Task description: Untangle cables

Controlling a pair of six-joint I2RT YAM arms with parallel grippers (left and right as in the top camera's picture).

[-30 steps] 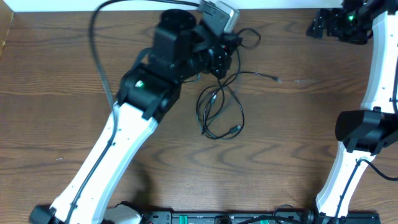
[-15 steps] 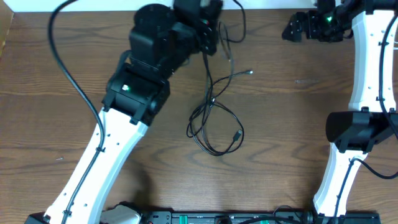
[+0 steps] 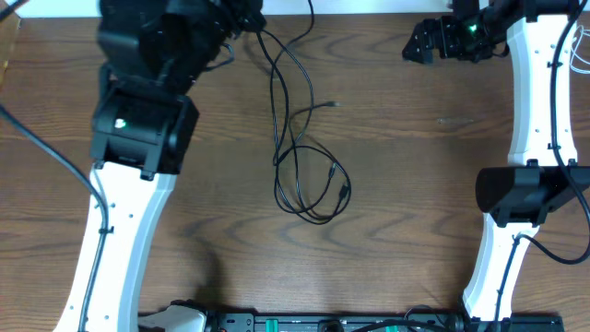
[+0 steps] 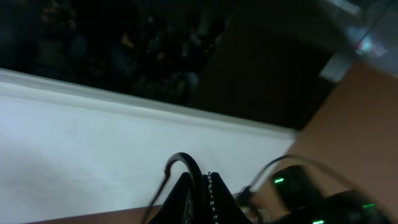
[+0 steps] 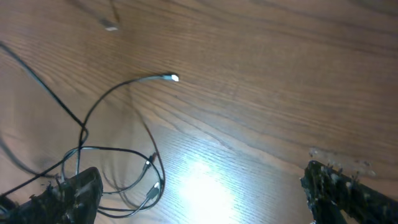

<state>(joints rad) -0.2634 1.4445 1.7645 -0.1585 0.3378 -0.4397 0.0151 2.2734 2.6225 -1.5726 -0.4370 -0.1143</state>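
We see a brown wood-grain table (image 3: 415, 184) with a white ledge (image 4: 93, 143) along its far edge and a dark, blurred room beyond. The thin black cables (image 3: 309, 175) lie in tangled loops on the middle of the table, with strands running up to the left gripper (image 3: 244, 17) at the far edge, whose jaws are pressed together, apparently pinching a loop of cable, though our wrist view there is dim. The right gripper (image 3: 417, 41) hovers well apart from the tangle at the far right, jaws spread wide with nothing between them.
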